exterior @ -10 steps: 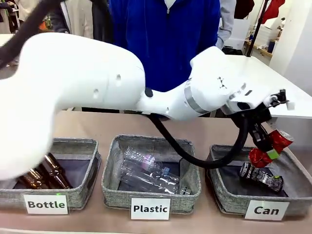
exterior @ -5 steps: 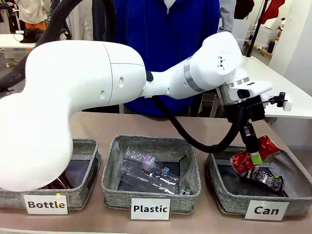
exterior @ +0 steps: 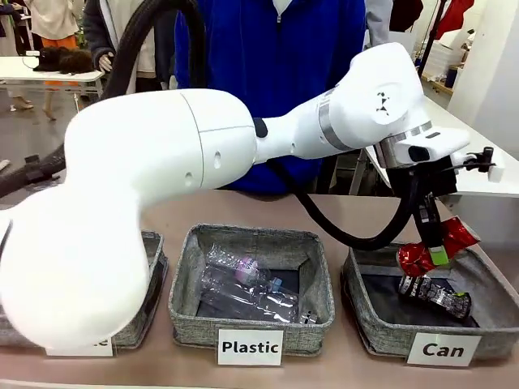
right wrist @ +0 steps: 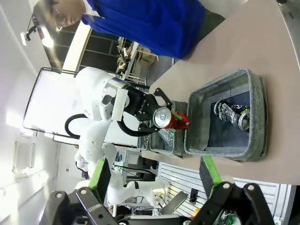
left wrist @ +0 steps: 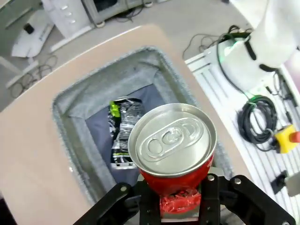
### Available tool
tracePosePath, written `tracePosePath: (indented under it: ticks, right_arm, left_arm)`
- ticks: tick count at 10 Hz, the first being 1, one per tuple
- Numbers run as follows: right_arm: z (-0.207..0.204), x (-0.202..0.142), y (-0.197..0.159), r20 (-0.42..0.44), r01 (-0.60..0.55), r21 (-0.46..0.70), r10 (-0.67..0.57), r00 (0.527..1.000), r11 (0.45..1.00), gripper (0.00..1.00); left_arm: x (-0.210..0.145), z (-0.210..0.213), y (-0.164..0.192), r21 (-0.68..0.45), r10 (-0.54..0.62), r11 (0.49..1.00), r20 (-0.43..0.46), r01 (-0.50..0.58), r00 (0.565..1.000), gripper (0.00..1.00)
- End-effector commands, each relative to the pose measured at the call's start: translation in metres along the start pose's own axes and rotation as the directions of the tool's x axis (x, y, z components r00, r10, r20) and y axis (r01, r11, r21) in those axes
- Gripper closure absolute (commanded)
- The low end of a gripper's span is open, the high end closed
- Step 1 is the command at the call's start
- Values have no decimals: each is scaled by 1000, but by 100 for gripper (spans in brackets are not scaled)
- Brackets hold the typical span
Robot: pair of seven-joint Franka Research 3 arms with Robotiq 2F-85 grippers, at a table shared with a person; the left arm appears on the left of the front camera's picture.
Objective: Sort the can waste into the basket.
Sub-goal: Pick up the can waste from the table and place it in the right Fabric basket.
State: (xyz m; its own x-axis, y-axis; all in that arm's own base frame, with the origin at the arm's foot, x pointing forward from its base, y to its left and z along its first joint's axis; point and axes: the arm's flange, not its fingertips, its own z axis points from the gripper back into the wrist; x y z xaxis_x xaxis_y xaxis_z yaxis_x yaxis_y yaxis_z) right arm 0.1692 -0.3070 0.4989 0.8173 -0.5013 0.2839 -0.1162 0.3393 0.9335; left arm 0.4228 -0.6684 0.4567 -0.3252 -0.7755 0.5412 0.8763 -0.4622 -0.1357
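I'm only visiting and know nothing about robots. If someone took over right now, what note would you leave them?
Left end effector: above the Can basket, red can between its fingers; whether they are gripping or releasing is unclear.
Right end effector: open, holding nothing, away from the baskets.
Done: black-and-silver can lies in the Can basket.
Left: get the red can in, then pull the arm back.
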Motion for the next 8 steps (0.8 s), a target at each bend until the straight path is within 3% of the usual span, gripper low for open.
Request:
tracePosePath:
  ticks: [1,2,8]
  right_arm:
    - [2,-1,4,2,9,-9,-9,1000,1000,0]
    - [2,-1,4,2,9,-9,-9,1000,1000,0]
    - [0,0,0,0,0,0,0,1000,1000,0]
  left_arm:
    - [14,4,22,66,-29,997,-54,32,998,11]
    - [13,5,22,64,-19,998,-53,23,998,0]
    - [1,26,19,69,30,997,-60,-26,998,0]
